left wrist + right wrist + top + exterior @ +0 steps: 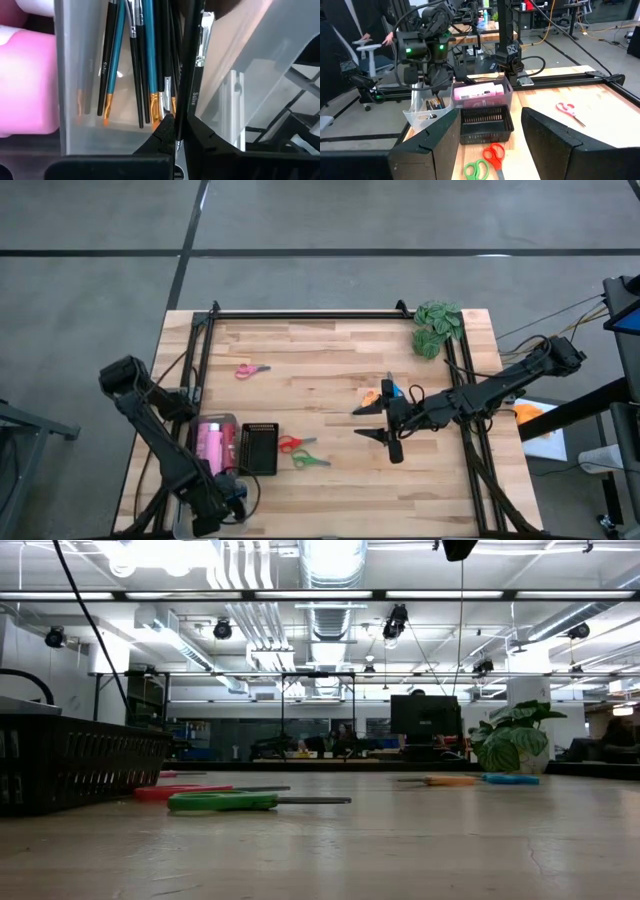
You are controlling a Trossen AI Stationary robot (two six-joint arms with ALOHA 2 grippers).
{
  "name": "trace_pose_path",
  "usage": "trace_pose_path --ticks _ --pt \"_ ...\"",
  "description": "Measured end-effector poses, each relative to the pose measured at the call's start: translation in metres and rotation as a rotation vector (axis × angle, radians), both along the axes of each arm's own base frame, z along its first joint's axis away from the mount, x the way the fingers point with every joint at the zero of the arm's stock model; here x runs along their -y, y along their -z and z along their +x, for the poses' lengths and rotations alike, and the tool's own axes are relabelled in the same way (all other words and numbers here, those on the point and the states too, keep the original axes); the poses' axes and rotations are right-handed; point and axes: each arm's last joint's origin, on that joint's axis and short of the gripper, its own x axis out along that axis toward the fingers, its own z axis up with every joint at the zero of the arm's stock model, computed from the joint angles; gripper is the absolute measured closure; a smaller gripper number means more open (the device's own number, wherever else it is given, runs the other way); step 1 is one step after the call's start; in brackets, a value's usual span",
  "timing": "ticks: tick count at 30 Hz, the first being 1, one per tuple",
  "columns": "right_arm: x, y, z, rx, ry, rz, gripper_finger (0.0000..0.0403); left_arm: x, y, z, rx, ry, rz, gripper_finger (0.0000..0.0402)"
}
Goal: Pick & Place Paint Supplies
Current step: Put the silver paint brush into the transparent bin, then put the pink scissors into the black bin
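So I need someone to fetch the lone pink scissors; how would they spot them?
Start at the black mesh basket near the table's left front. The pink scissors lie alone toward the far edge, unlike the red scissors and green scissors beside it.

2 dark jointed arms (160, 442), black cables

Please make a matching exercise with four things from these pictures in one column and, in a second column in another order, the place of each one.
Things
1. pink scissors
2. green scissors
3. brushes
4. leafy clump

Places
A. lying in a clear container, under the left tool
B. alone on the wood on the table's left half, toward the far edge
C. at the table's far right corner
D. on the wood beside the red scissors, close to the black basket

Pairs: 1-B, 2-D, 3-A, 4-C
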Motion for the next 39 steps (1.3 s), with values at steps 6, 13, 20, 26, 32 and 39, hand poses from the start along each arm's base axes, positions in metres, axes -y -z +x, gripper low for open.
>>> trace_pose_path --ticks 6,13,20,26,32,39 --pt "0.000 0.000 0.000 0.000 0.000 0.000 0.0194 0.001 0.009 0.000 -0.015 -0.004 0.020 0.0384" --pt "0.000 0.000 0.000 0.000 0.000 0.000 0.0194 0.000 0.018 -0.001 0.000 -0.006 -0.003 0.0360" --pt "0.000 0.000 0.000 0.000 0.000 0.000 0.0194 -0.002 0.021 -0.001 -0.020 -0.057 0.011 0.0358" --pt "0.000 0.000 0.000 0.000 0.000 0.000 0.0194 -0.001 0.021 -0.001 -0.029 -0.087 0.016 0.0357" --pt "0.000 0.000 0.000 0.000 0.000 0.000 0.0194 -0.002 0.021 -0.001 -0.026 -0.100 0.021 0.0356" --pt "0.000 0.000 0.000 0.000 0.000 0.000 0.0194 -0.002 0.021 -0.001 -0.029 -0.128 0.031 0.0298"
